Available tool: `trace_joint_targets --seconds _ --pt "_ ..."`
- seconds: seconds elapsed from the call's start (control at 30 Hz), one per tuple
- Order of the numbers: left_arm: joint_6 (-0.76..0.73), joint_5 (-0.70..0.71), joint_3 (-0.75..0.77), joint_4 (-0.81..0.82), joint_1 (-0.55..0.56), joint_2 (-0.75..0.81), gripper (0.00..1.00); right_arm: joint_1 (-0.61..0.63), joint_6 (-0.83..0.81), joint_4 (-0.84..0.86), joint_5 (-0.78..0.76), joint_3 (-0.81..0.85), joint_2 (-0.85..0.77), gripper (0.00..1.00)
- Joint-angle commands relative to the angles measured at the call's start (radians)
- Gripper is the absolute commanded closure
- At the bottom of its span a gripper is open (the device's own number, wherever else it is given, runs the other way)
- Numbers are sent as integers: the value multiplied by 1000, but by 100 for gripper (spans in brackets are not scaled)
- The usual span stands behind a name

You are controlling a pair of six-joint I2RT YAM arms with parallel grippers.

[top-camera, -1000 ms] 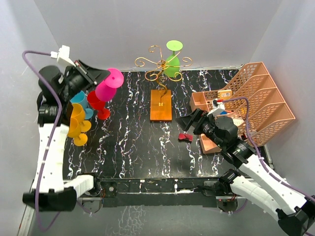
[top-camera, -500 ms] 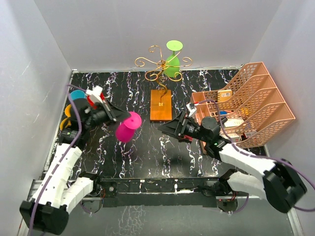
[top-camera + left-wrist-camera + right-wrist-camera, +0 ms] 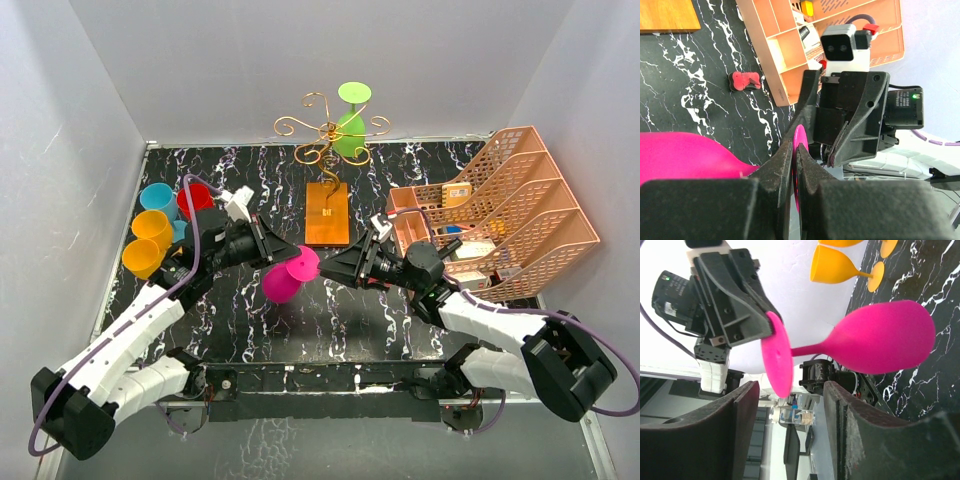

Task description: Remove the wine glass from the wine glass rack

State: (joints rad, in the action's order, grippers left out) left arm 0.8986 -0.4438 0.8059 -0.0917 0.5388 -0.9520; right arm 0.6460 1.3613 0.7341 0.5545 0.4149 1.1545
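Cut off at left wrist view's edge: pink wine glass (image 3: 685,155) bowl. Mostly hidden between left tool (image 3: 796,150) fingers: its foot. Too small to name, possibly cloth: red lump (image 3: 744,80) on bench (image 3: 700,115).

**Materials and finish: stemware, rack and table fittings**

Magenta wine glass (image 3: 880,337): opaque, plastic-looking, smooth, with a soft sheen. Wine glass rack (image 3: 325,125): thin gold-coloured metal wire, shiny; its base (image 3: 327,215) is orange-brown wood, smooth and flat-finished. Green wine glass (image 3: 350,130): the same opaque, smooth plastic look. Orange wine glasses (image 3: 840,262): likewise, slightly glossy. Table (image 3: 330,320): black surface with white marble veining, glossy. Desk organiser (image 3: 530,215): peach plastic lattice, matt. Left gripper (image 3: 795,142): matt black, its fingers (image 3: 775,170) grainy and rough-faced. Walls (image 3: 300,60): plain, pale, matt.
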Motion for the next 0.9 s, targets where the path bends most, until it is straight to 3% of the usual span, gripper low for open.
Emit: trace_joint_targets --seconds 0.0,0.17,0.27,0.43,0.53,0.6,0.7,0.77,0.87 --pt "26 12 -9 67 24 -21 100 4 -30 -18 -49 2 -49 43" --pt "28 34 -2 89 67 -48 100 4 -46 -17 -37 15 -40 46" --pt "38 33 0 98 79 -68 100 3 -37 -9 -26 23 -25 58" --pt "25 36 10 90 93 -85 100 4 -45 18 -4 16 -23 90" --pt "11 76 42 33 93 -82 100 3 -21 23 -27 -4 -42 92" --pt "1 84 75 -5 94 -85 88 4 -14 53 -21 -12 -55 92" --pt "-28 95 111 -40 93 -79 50 3 -31 53 -35 -19 -93 92" --pt "-37 107 128 -50 90 -77 32 2 -40 28 -67 -24 -125 92" --pt "-47 68 181 -92 64 -105 21 1 -15 4 -119 -37 -183 92"
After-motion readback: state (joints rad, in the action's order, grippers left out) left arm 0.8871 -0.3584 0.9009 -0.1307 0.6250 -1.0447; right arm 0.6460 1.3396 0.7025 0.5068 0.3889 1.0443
